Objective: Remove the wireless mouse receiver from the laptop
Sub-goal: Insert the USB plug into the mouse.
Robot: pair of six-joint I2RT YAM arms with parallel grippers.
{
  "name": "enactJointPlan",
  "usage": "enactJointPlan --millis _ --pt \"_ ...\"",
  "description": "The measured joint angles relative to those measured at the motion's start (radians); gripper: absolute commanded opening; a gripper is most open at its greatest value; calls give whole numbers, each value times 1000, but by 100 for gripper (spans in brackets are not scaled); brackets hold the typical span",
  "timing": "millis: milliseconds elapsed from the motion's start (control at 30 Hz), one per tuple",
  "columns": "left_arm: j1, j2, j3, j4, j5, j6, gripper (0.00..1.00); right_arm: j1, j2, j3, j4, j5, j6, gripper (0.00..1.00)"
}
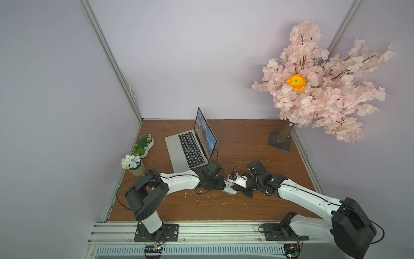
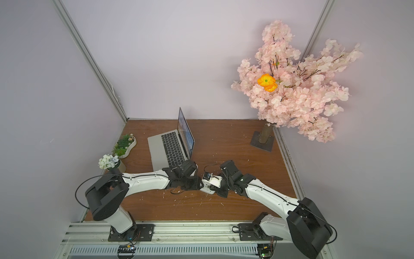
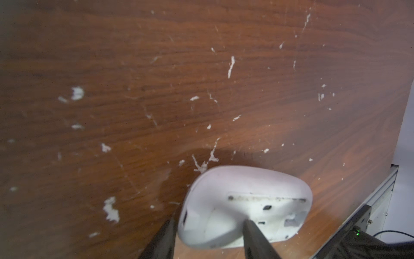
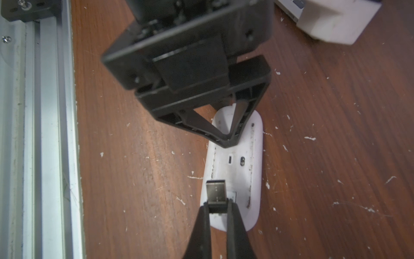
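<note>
Receiver: the wireless mouse receiver (image 4: 215,194) is out of the laptop (image 1: 186,148) and well apart from it. It is to the right of the laptop and nearer, over the middle of the table (image 1: 246,143).
Right jaws: my right gripper (image 4: 218,205) is closed on the receiver's dark cap. Only the fingertips pinch it, and the metal plug points away from my wrist.
Left jaws: my left gripper (image 3: 208,231) clamps the white mouse (image 4: 244,170), one finger on its underside and one on its back. The underside faces the receiver.
Step, as I judge it: the unplugging looks done, and stowing the receiver in the mouse comes next. A small recess (image 4: 233,195) sits just beside the plug.
Doing it well: square the plug to the recess before pushing. Move slowly and straight, with my left arm steady as the brace.
Risk: the pinch is shallow, so a sideways nudge could twist the receiver out.
Unclear: I cannot tell whether the mouse rests on the table.
</note>
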Motion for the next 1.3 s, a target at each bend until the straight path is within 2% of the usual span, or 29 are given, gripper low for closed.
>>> enactJointPlan --millis 1300 --pt "-13 3 0 19 -20 -19 52 7 50 -25 32 115 11 0"
